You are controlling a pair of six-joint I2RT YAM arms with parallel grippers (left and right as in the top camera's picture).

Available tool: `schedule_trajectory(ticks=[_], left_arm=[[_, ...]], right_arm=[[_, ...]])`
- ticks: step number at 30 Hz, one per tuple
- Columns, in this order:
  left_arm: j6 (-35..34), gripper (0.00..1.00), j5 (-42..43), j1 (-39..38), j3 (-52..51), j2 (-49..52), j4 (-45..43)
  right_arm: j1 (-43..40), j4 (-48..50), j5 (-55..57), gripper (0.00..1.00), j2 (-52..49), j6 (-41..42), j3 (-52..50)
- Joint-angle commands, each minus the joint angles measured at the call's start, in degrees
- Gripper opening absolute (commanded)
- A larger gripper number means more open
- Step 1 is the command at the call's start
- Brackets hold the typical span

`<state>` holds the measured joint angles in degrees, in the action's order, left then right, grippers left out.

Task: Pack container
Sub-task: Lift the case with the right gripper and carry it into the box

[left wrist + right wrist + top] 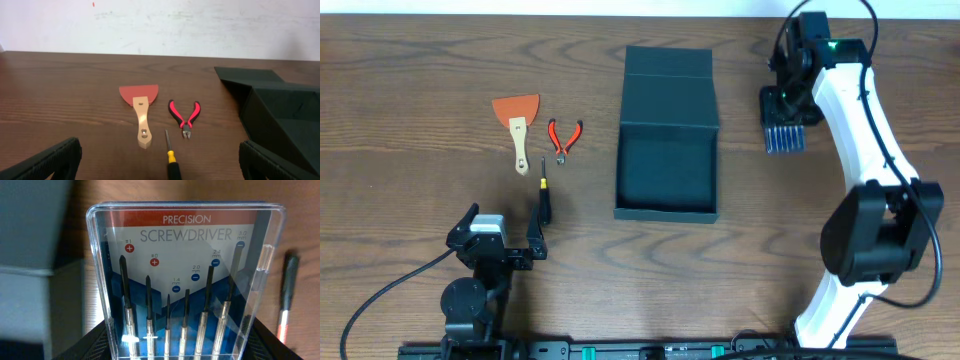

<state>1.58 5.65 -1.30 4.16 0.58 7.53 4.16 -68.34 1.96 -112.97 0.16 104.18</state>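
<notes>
Clamping the clear precision screwdriver case by its sides, the right end effector sits at the far right of the counter. It is just right of the container, which lies in the middle with its flap lid thrown back on the far side and nothing inside. The case is off the counter.

The fingers hold only the end of the case nearest the wrist (the plastic looks slick), so I judge it could pivot or slip on the carry leftward. A low sweep could also knock it against the container's right wall and shove the box. A slim dark tool lies just right of the case, close enough to be nudged.

Well to the left are a red scraper, red-handled pliers and a small screwdriver, none in that path. The left end effector sits at the near left with its fingers spread wide and holding nothing.
</notes>
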Motion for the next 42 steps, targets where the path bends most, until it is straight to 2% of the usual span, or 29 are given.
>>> schedule_trajectory(ticks=[1,15,23,31,42], left_arm=[[0.79,0.99,0.33,-0.17,-0.33,-0.35,-0.02],[0.79,0.98,0.33,-0.17,-0.33,-0.35,-0.02],[0.79,0.99,0.33,-0.17,-0.33,-0.35,-0.02],[0.79,0.99,0.33,-0.17,-0.33,-0.35,-0.02],[0.79,0.99,0.33,-0.17,-0.33,-0.35,-0.02]], right_arm=[[2.84,-0.07,-0.07,0.11,5.44,-3.80,2.54],[16.28,-0.07,-1.86,0.17,12.79,-11.15,2.67],[23.47,0.17,-4.42,0.26,12.79,-20.46,2.64],[26.27,-0.26,-7.48,0.17,12.63,-25.20,2.62],[26.36,-0.55,-10.03,0.22,11.52,-29.88,1.44]])
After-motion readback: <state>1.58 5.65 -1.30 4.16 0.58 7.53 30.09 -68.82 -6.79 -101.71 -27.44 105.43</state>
